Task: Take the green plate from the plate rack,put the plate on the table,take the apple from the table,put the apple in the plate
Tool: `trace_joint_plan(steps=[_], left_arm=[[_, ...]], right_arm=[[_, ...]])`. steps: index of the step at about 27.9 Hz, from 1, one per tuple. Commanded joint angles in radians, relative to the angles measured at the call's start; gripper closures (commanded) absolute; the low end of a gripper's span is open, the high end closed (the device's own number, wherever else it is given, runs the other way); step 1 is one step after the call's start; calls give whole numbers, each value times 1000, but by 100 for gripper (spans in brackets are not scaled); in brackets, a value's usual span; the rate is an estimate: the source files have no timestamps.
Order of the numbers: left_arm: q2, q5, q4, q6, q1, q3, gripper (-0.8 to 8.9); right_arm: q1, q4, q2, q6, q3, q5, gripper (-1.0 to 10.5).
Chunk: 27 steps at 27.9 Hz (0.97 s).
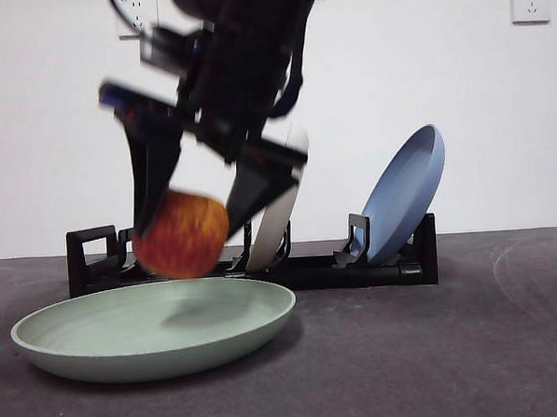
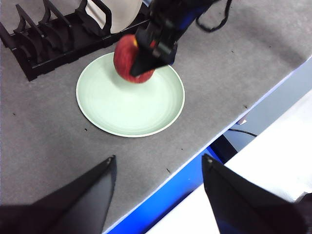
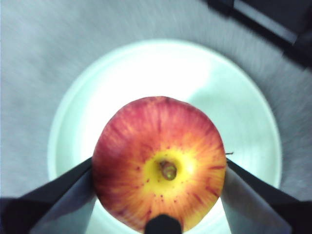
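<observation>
Above the green plate [image 1: 154, 332] I see the right gripper [image 1: 190, 218] clenched on the apple [image 1: 181, 235], held clear of the plate w/ its shadow on it. Plate's flat on the table [image 1: 435, 350], just in front of the rack [image 1: 291, 264]. Left gripper [image 2: 158, 163] partly open, holding nothing, well apart.

Motion blur smears the right tool [image 1: 187, 209] and its arm in the front view, and the apple [image 1: 181, 235] between its jaws is soft-edged too. That arm covers the middle of the cream-white plate [image 1: 281, 218] and part of the plate rack [image 1: 393, 263] behind it. In the right wrist view the apple [image 3: 159, 163] blocks the middle of the green plate [image 3: 146, 68], the plate's near rim runs off the picture's edge, and the table [image 3: 39, 58] is streaked. In the left wrist view the rack [image 2: 44, 39] is cut at the edge, and the dark arm hides much of the apple [image 2: 127, 61].
</observation>
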Motion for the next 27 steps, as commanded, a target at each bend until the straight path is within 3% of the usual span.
trace_joint_plan(steps=[1, 27], left_arm=[[-2, -4, 9, -2, -3, -2, 522], [-2, -29, 8, -3, -3, -2, 522]], right_arm=[[8, 1, 39, 10, -2, -2, 959], [34, 7, 103, -10, -2, 34, 959]])
